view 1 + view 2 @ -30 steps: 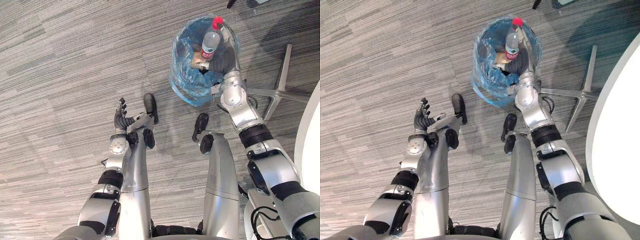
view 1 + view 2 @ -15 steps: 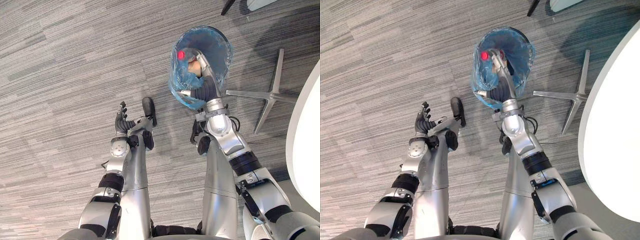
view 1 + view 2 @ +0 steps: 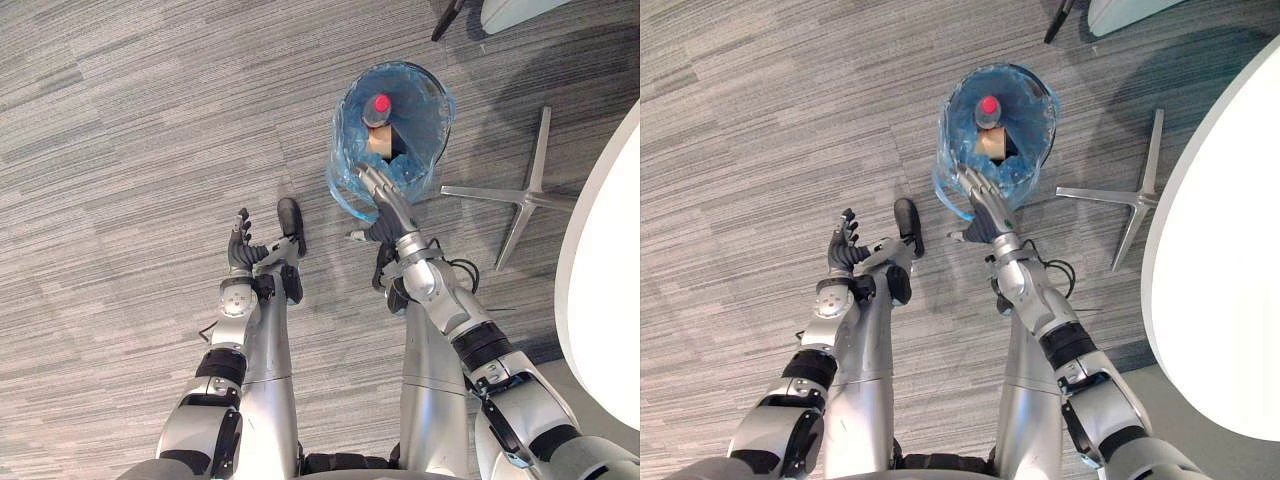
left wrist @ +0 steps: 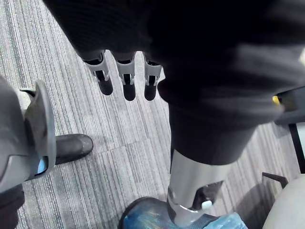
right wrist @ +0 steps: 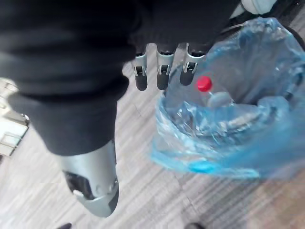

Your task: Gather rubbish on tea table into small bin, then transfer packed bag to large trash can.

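Well, starting at 9 o'clock, my left hand [image 3: 240,245] hangs over the grey carpet floor [image 3: 120,150], its fingers loosely spread and nothing in it. Next comes my right hand [image 3: 380,205], fingers straight, thumb apart, holding nothing, with its fingertips right at the near rim of the small bin [image 3: 440,120]. That is one bin, at 12 o'clock from this hand, lined with one blue bag [image 3: 350,190]. Inside it I count one clear bottle [image 3: 379,112], its red cap pointing up, and one tan piece of rubbish [image 3: 383,146] just at the bottle's 6 o'clock. At 3 o'clock of the bin lies one silver star-shaped chair base [image 3: 520,197], and past that is the edge of one white worktop [image 3: 605,260].
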Controlling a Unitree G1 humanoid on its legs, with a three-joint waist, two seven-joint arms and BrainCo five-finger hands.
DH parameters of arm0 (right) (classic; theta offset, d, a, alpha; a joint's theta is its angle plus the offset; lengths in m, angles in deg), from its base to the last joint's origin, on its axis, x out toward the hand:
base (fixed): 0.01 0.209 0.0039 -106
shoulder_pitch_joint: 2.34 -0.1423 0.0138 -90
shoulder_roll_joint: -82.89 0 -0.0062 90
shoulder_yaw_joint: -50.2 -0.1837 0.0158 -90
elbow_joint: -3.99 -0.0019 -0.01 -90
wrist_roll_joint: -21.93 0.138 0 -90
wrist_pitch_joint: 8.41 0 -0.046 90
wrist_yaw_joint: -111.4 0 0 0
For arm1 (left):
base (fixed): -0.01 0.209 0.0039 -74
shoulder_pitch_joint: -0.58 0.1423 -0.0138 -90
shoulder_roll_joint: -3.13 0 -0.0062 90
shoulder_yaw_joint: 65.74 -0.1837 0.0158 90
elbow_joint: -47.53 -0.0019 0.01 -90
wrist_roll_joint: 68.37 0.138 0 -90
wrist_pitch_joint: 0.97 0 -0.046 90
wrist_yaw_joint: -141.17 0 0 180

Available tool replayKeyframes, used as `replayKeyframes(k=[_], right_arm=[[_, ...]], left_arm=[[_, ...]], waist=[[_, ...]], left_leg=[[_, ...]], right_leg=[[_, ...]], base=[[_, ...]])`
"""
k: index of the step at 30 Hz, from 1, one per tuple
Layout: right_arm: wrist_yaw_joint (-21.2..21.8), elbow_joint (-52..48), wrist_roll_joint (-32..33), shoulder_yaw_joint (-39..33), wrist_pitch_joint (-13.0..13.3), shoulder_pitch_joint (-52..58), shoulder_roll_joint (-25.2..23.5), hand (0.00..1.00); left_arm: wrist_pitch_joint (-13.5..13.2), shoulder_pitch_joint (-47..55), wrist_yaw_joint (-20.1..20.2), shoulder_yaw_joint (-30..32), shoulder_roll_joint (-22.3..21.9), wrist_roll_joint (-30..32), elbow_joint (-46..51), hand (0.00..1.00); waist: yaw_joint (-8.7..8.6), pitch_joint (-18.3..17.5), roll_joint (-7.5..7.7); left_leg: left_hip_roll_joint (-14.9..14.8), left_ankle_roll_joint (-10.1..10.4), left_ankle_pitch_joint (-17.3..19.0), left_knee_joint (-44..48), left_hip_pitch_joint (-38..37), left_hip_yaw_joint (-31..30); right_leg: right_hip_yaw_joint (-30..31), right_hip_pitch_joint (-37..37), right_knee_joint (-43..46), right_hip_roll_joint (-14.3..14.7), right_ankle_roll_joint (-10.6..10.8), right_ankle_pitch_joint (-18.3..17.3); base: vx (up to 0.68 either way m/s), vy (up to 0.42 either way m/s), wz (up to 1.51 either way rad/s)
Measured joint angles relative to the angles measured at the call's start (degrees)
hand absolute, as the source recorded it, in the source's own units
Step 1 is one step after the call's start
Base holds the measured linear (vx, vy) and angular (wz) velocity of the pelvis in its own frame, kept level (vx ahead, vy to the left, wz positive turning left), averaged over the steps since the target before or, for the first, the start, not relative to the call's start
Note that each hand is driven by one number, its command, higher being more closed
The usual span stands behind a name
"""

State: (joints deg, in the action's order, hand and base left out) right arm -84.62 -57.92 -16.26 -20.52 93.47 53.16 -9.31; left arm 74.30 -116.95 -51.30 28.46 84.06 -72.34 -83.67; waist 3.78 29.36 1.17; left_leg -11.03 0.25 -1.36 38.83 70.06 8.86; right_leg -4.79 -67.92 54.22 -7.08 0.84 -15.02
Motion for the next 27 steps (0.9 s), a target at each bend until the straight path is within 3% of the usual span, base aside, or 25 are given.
replayKeyframes(k=[11, 27], right_arm=[[-0.34, 11.97, -2.95, -0.26, -4.06, -4.63, -0.12, 0.00], [-5.30, 22.80, -3.01, -6.50, -11.28, -16.95, -2.16, 0.00]], left_arm=[[-0.62, -0.88, -0.30, 0.41, 0.07, -0.10, -0.62, 0.00], [-2.02, -2.14, -2.38, 0.61, -0.04, -3.22, -0.46, 0.00]], waist=[[-0.01, 0.00, 0.00], [0.23, 0.00, -0.01]], left_leg=[[0.12, 0.03, -0.05, -0.36, 1.47, -0.05], [0.20, 0.11, -0.24, 1.32, 4.67, -0.34]], right_leg=[[-0.08, -1.70, 0.23, -0.07, 0.02, -0.04], [-0.06, -5.20, 2.75, -0.47, -0.45, -0.65]], base=[[-0.01, -0.014, 0.00], [-0.01, -0.024, 0.01]])
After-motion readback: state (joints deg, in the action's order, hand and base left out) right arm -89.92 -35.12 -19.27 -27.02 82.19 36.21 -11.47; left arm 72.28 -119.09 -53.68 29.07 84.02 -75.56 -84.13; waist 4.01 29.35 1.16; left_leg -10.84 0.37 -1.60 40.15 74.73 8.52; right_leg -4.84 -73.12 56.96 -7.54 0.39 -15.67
